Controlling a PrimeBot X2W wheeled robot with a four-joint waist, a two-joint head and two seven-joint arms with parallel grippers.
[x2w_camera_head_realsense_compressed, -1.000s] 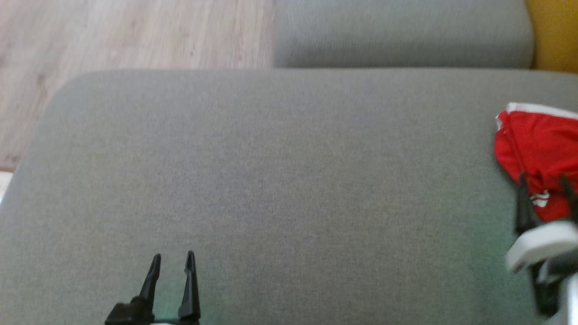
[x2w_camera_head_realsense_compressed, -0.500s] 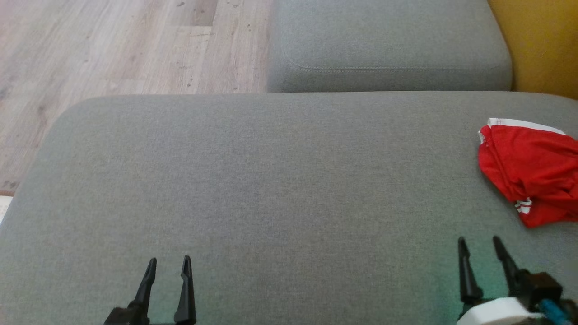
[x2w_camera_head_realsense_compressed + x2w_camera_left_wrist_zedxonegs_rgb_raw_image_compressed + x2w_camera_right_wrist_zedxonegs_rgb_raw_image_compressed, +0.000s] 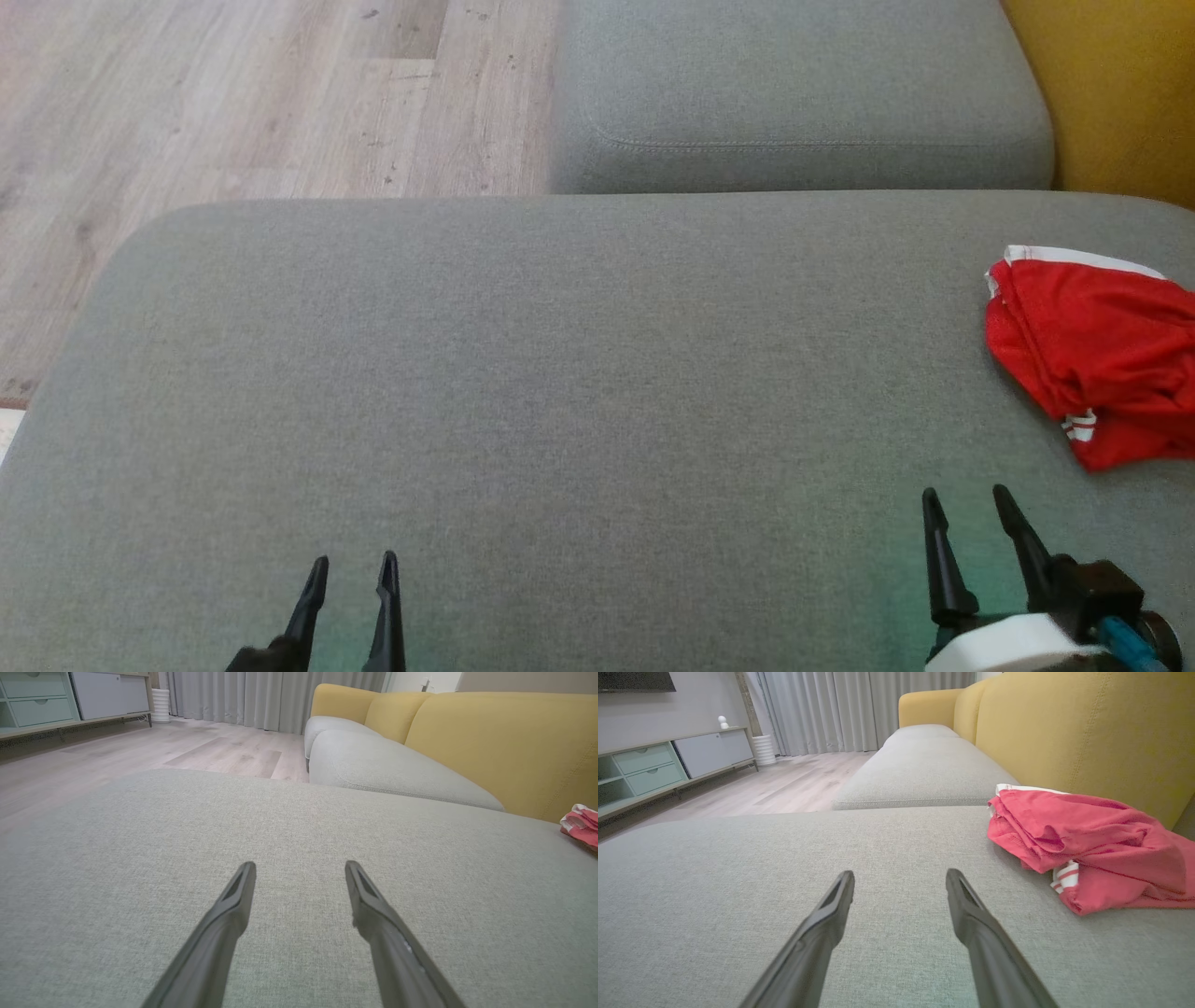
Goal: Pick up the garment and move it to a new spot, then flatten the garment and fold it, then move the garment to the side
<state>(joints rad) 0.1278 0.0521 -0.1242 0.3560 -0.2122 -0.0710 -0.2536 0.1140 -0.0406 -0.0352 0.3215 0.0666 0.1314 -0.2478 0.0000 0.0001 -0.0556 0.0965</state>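
Head view: red garment (image 3: pixel 1092 364) at the far right of the grey seat cushion (image 3: pixel 560 373), cut off by the right edge, bunched in soft layers, with a white band along its far edge and a striped hem on its near side. Right wrist view: same garment (image 3: pixel 1083 844) close to the yellow backrest (image 3: pixel 1087 732), rumpled rather than pressed flat. Right gripper (image 3: pixel 964 495) nearer and just left of it, apart from the cloth, jaws parted a moderate way, holding nothing. Left gripper (image 3: pixel 355 560) well to the left at the near edge, jaws likewise parted and empty, low over bare cushion.

Hard to settle the step. Fits a loosely folded bundle set aside at the right; fits equally a heap waiting to be lifted to a new spot. Either way, no grasp in hand now. Any coming contact likeliest for the right gripper, being nearest. Soft, layered cloth, so apt to slip or drag open if pinched by one layer only.
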